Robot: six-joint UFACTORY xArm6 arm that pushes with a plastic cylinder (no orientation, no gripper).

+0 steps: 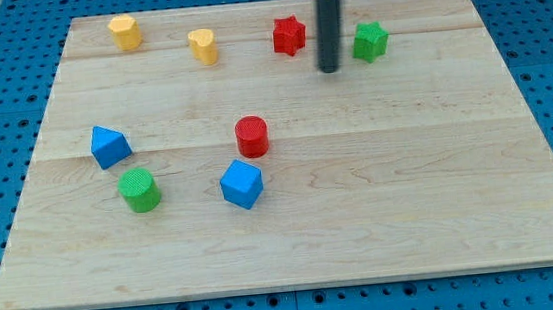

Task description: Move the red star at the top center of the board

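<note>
The red star [288,35] sits near the top centre of the wooden board [410,193]. My tip [329,70] is on the board just to the right of and slightly below the star, a small gap apart from it. A green star-like block [370,41] lies just right of the rod. The rod comes down from the view's top edge.
A yellow hexagonal block [125,32] and a yellow block [204,46] lie at the top left. A red cylinder [252,136], a blue cube [241,184], a green cylinder [140,190] and a blue block [110,146] lie lower left of centre.
</note>
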